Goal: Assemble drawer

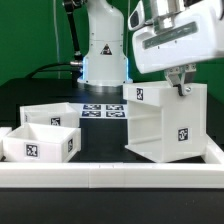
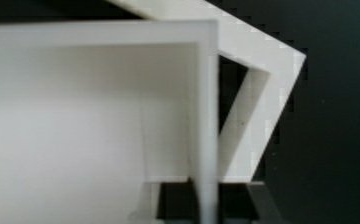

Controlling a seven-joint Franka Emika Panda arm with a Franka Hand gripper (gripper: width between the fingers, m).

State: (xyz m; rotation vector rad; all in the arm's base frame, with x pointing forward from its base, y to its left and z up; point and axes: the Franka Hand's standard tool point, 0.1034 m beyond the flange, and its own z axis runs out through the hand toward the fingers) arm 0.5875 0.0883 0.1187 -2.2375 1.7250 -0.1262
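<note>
The tall white drawer housing (image 1: 165,125) stands upright at the exterior view's right, with square tags on its faces. My gripper (image 1: 181,90) is at its top edge, coming down from above. In the wrist view the gripper (image 2: 205,200) straddles a thin wall of the housing (image 2: 88,110). The dark pads (image 2: 175,200) press against the wall on both sides. Two shallow white trays stand at the exterior view's left, one in front (image 1: 42,140) and one behind (image 1: 55,112). Both are untouched.
The marker board (image 1: 103,110) lies flat between the trays and the housing, in front of the robot base (image 1: 103,50). A long low white rail (image 1: 110,175) runs across the front of the table. A green curtain hangs behind.
</note>
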